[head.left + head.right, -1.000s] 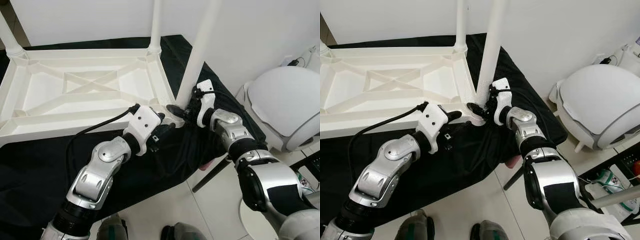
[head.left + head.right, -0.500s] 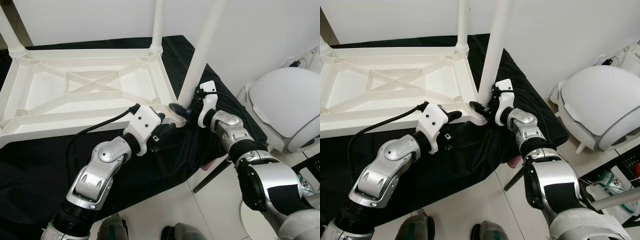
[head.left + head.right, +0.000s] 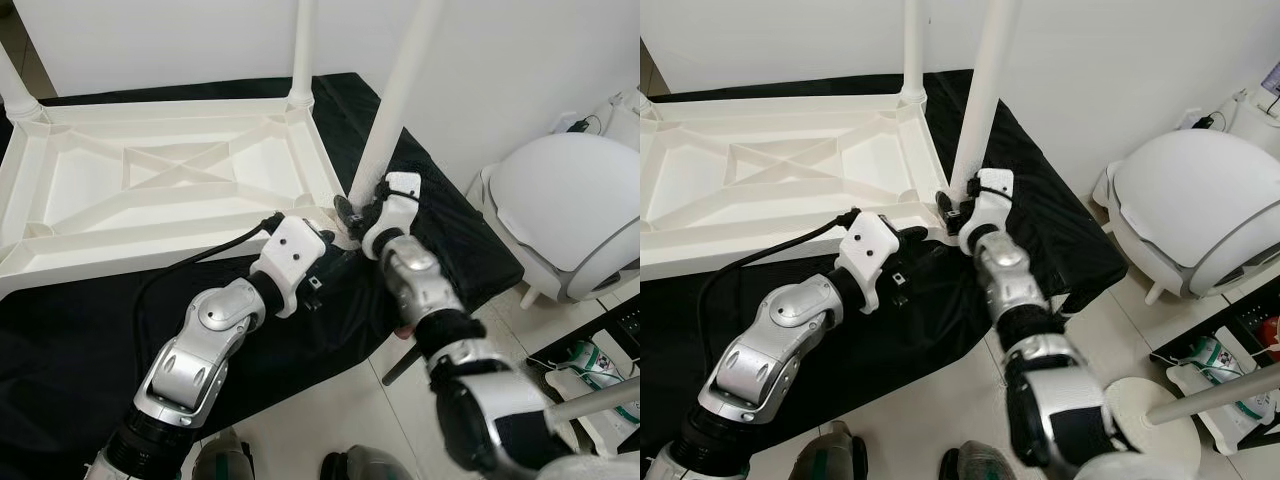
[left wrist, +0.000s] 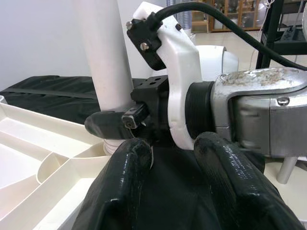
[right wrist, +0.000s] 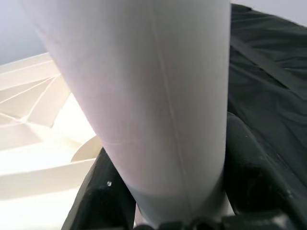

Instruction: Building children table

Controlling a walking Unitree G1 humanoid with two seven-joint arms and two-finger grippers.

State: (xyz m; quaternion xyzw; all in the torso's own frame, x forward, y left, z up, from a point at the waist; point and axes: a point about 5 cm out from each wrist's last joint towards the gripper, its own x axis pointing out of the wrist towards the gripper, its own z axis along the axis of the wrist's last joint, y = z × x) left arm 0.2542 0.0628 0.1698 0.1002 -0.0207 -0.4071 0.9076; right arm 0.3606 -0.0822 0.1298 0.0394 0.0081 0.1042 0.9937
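Gripping the base of the near white table leg [image 3: 395, 95], your right gripper [image 3: 352, 213] has one black finger on each side of the tube, closed against it, as the right wrist view shows with the leg [image 5: 144, 96] pressed between the two fingers [image 5: 112, 191]. The leg stands upright, rising out of the top of the head views, and its foot sits at the near right corner socket of the upturned white tabletop [image 3: 150, 190]. Your left gripper [image 3: 335, 262] is just beside that same corner, on the near side, low over the black cloth [image 3: 70, 340]; in the left wrist view its two fingers [image 4: 120, 191] stand apart with only the cloth between them, holding nothing, and they point straight at your right wrist [image 4: 182, 96] and the leg's base. The tabletop lies underside up on the black cloth, its ribbed frame and crossed braces facing you. A second leg [image 3: 303, 45] stands upright at the far right corner, and a third [image 3: 15, 85] at the far left corner. A black cable [image 3: 200, 262] runs from your left wrist back across the cloth along the tabletop's near edge. Well apart to your right, on the pale tiled floor [image 3: 330, 410], stands a rounded white and grey object [image 3: 570, 215], and another white pole [image 3: 1215, 395] stands at the lower right on a round white base [image 3: 1145, 405].
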